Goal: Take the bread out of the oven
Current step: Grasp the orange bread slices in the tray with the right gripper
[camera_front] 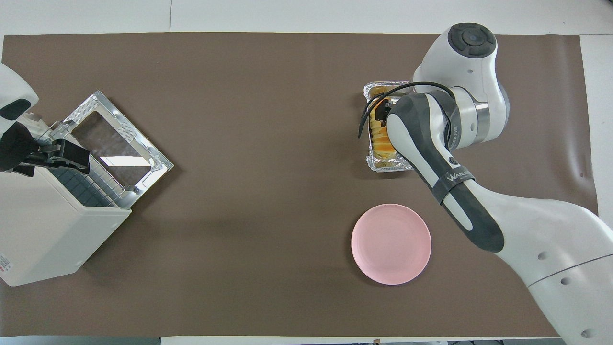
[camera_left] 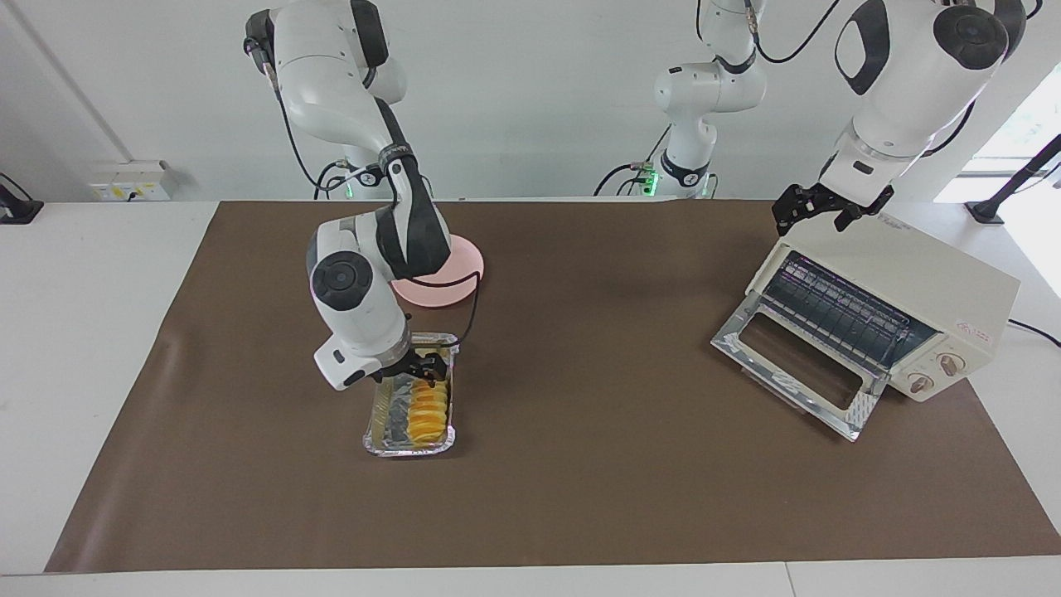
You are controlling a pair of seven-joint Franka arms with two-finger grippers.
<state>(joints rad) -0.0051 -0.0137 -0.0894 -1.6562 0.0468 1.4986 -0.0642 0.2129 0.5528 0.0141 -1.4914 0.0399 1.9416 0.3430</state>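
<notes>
The bread is a golden ridged loaf lying in a crinkled foil tray on the brown mat, toward the right arm's end of the table. My right gripper is just above the tray at the end of the bread nearer the robots. In the overhead view the arm hides most of the bread and the gripper. The cream oven stands at the left arm's end with its glass door dropped open and only the wire rack showing inside. My left gripper is open just over the oven's top front edge.
A round pink plate lies on the mat nearer the robots than the foil tray, partly hidden by the right arm; it shows whole in the overhead view. The oven's open door juts out over the mat.
</notes>
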